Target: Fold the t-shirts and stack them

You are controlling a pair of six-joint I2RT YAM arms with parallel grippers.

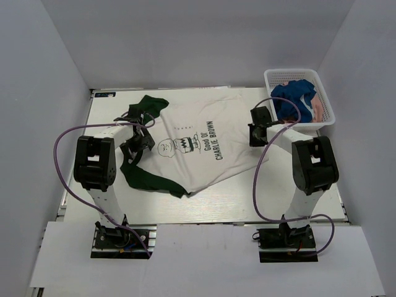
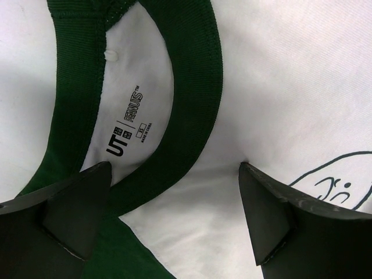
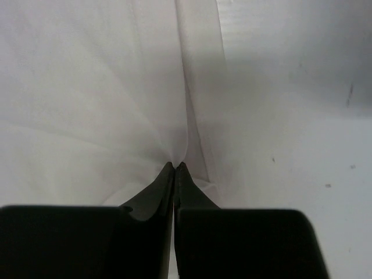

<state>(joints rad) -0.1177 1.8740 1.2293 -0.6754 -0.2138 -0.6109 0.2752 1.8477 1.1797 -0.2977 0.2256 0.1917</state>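
The cream t-shirt (image 1: 204, 145) with dark green sleeves and the Charlie Brown print lies spread on the table, print up. My left gripper (image 1: 136, 137) hovers open over its neck; in the left wrist view the gripper (image 2: 174, 168) straddles the green collar (image 2: 195, 87). My right gripper (image 1: 255, 131) sits at the shirt's right edge. In the right wrist view it (image 3: 175, 165) is shut, pinching a fold of the cream cloth (image 3: 87, 104) that puckers toward the tips. A blue t-shirt (image 1: 291, 99) and a pink one (image 1: 317, 109) lie in the basket.
The white mesh basket (image 1: 291, 72) stands at the table's back right corner, close behind my right gripper. Bare table (image 3: 302, 133) shows just right of the shirt's edge. Purple cables loop beside both arms. Grey walls enclose the table.
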